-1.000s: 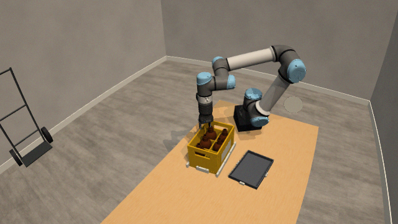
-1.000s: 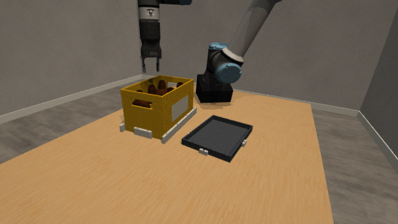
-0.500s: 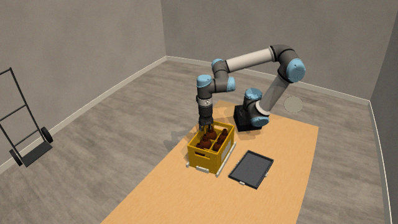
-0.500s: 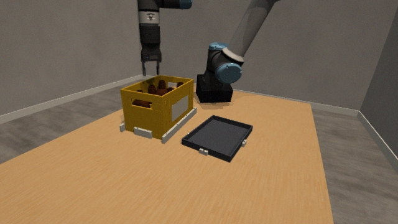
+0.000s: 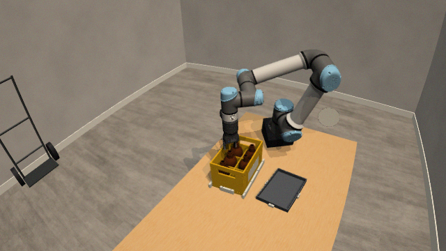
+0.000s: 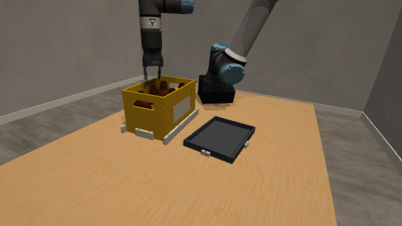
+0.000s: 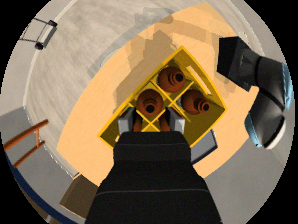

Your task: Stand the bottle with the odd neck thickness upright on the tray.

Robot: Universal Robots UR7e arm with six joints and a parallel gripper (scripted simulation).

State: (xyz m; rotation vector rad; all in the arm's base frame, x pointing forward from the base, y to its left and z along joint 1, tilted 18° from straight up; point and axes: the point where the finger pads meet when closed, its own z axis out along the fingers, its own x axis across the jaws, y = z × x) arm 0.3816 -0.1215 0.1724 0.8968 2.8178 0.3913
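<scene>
The fingers [image 5: 230, 146] [image 6: 152, 78] are standing wide apart, holding nothing, above the yellow crate [image 5: 228, 182] [image 6: 146, 119] [image 7: 214, 122] left of centre; a misaligned descent risks striking its rim, tilting it.

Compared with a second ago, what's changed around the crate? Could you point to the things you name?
End effector [image 5: 230, 146] [image 6: 152, 78] [image 7: 150, 112] has come down towards the crate [image 5: 228, 183] [image 6: 144, 119] [image 7: 183, 48], fingers open. Nothing taken hold of or let go. Crate and tray [image 5: 282, 188] [image 6: 220, 136] [image 7: 205, 147] look unmoved; tray still without a bottle.
</scene>
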